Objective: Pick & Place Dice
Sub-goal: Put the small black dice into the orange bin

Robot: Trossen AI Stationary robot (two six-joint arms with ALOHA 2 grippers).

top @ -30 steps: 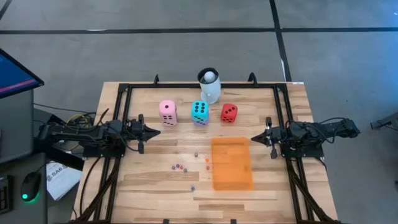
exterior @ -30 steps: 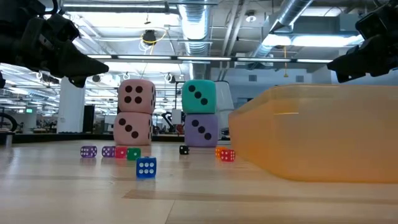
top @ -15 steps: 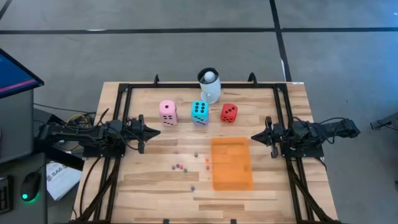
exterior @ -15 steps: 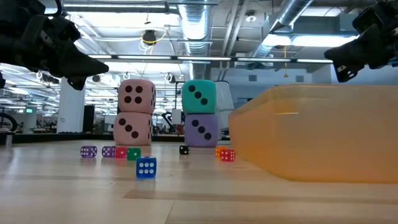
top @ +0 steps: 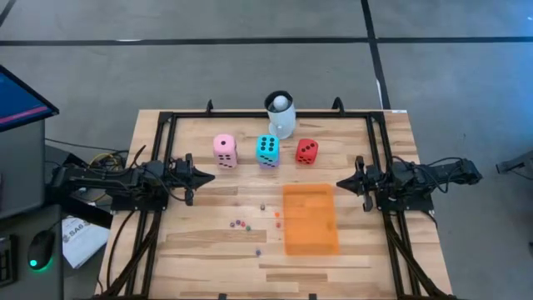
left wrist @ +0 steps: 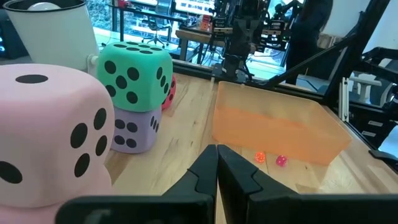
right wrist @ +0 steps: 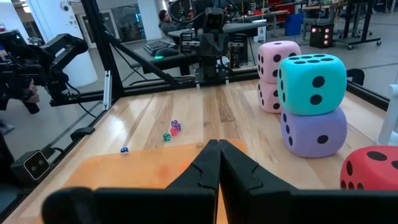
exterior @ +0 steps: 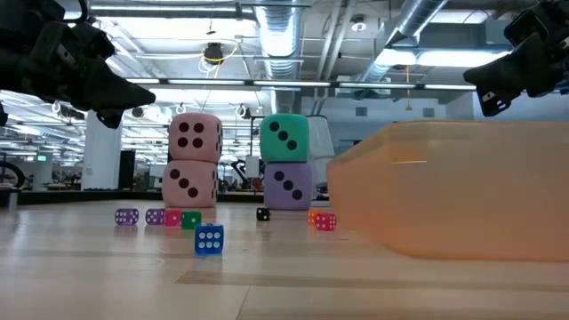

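Both idle: left gripper [top: 208, 176] mid-left, right gripper [top: 341, 185] mid-right, fingers pressed together, empty. Soft pink dice [top: 225, 151] and teal-on-purple stack [top: 267, 151] sit unpicked beyond the translucent orange tray [top: 311, 219].

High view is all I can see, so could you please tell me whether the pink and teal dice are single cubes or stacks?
Observer: Stacks. The low view shows the upper pink die sitting on a lower pink die.
Operator: And the teal one, please?
Observer: The teal die rests on a purple die, which it mostly hides from above.
Operator: Is the orange rectangle just a flat sheet?
Observer: No. From table height the orange tray has raised, see-through walls.
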